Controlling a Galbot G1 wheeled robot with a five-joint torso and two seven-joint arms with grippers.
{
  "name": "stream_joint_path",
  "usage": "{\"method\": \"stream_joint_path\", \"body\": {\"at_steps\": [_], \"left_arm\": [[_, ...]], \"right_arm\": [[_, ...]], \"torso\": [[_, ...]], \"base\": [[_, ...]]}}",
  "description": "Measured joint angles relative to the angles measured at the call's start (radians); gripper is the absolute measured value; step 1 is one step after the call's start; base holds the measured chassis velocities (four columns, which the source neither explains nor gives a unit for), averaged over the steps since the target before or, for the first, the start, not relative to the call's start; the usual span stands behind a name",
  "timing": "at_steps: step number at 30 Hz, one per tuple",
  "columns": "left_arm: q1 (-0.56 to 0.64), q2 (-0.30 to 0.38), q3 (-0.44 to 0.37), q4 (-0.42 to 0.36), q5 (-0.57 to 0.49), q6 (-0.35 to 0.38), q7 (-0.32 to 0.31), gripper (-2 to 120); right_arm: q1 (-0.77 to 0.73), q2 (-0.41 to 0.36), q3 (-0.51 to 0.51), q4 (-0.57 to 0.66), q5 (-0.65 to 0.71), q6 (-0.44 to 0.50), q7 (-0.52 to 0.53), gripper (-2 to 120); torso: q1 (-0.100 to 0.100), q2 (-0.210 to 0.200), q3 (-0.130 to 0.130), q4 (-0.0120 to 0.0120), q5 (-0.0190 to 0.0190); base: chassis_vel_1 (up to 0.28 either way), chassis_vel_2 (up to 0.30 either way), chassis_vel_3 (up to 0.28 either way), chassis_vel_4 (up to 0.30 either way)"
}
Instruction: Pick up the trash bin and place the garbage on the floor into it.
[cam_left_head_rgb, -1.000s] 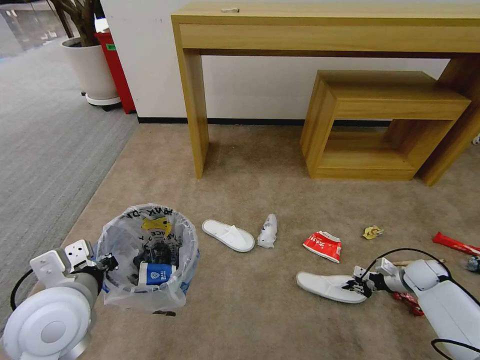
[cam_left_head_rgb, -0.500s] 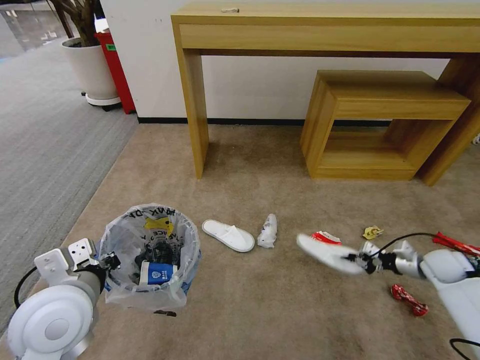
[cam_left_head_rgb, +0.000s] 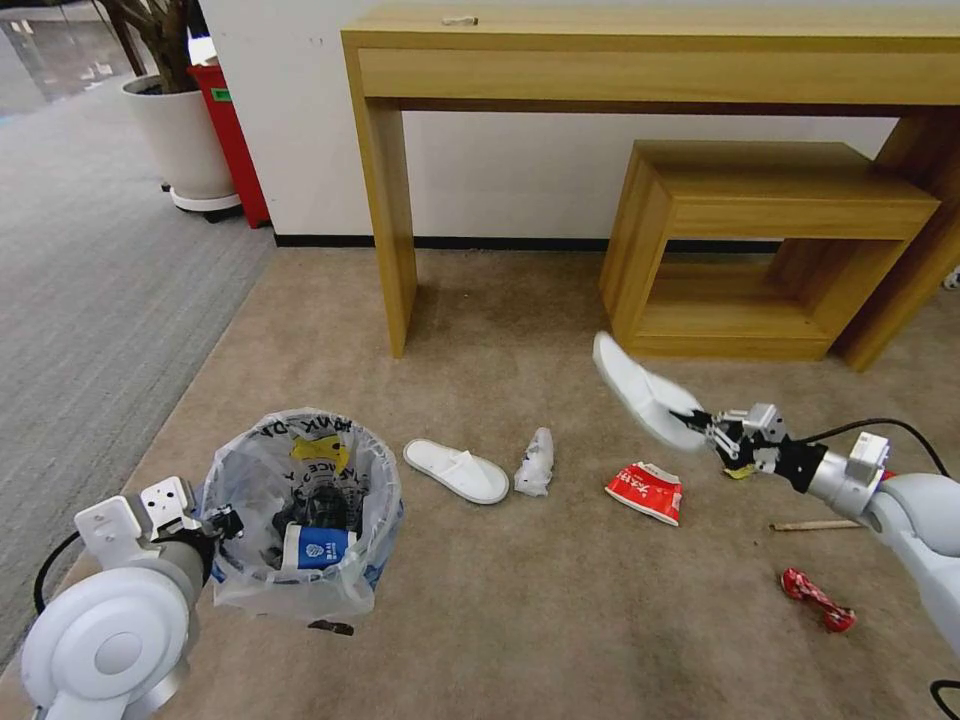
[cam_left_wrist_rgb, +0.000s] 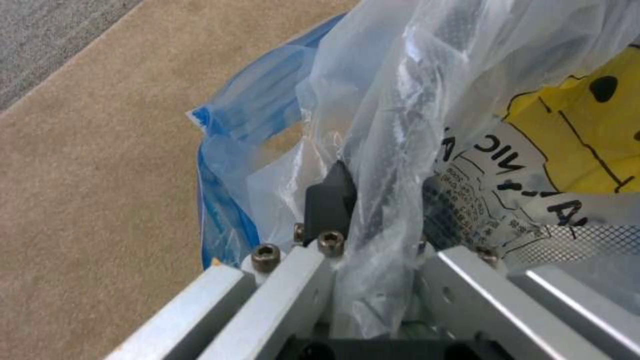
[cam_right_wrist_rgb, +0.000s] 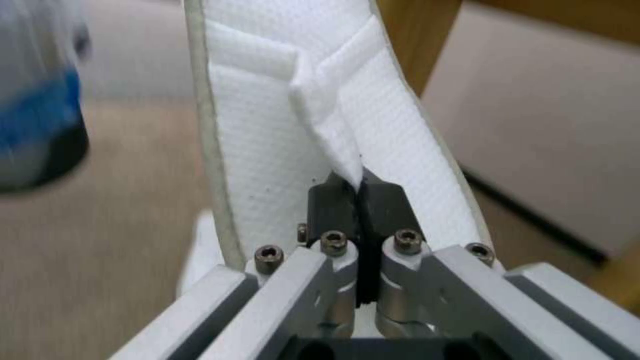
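Two white slippers (cam_left_head_rgb: 456, 470) (cam_left_head_rgb: 640, 390), one trash bin (cam_left_head_rgb: 300, 520), two red wrappers (cam_left_head_rgb: 644, 491) (cam_left_head_rgb: 818, 598), one wooden stick (cam_left_head_rgb: 812, 525)

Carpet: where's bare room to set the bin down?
Bare floor between trash bin and red wrapper, and in front of the desk leg. Crowded midway: slipper, tissue, red-white packet, stick.

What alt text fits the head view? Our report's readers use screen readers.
The right tool holds a white slipper in the air above the beige carpet, while the left tool grips the rim of the plastic-lined trash bin. A second slipper and a red-white packet lie between them.
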Motion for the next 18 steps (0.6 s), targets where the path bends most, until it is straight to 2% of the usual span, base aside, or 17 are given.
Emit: {"method": "stream_joint_path", "body": {"at_steps": [9, 18], "left_arm": [[0.002, 0.002, 0.001, -0.003, -0.003, 0.0, 0.01, 0], [0.004, -0.002, 0.016, -0.01, -0.003, 0.0, 0.02, 0]], "right_arm": [[0.024, 0.008, -0.012, 0.141, 0.189, 0.044, -0.014, 0], [0.049, 0.048, -0.061, 0.195, 0.291, 0.111, 0.026, 0]], "torso": [[0.0, 0.0, 0.0, 0.0, -0.0001], [0.0, 0.0, 0.0, 0.0, 0.0002]], "base": [[0.0, 0.0, 0.0, 0.0], [0.0, 0.0, 0.0, 0.0]]}}
